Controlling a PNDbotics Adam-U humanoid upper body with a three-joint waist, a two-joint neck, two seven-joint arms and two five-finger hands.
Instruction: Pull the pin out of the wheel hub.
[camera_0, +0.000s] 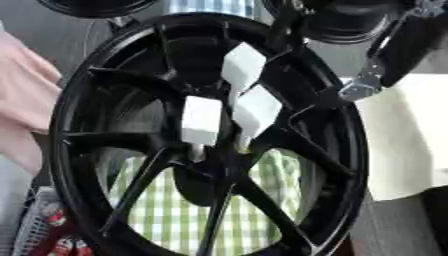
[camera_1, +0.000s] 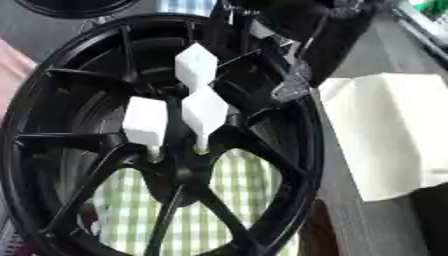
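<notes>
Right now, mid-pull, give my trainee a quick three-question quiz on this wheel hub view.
1. True or false: three white block-headed pins, such as the left pin, stand in the wheel hub.
2. Which hand reaches in at the upper right? A left, B right.
3. Fill in: behind the lower spokes shows a green-and-white ____ cloth.

Key: 1 true, with the upper pin and the middle pin. 2 B, the right hand. 3 checked.
</notes>
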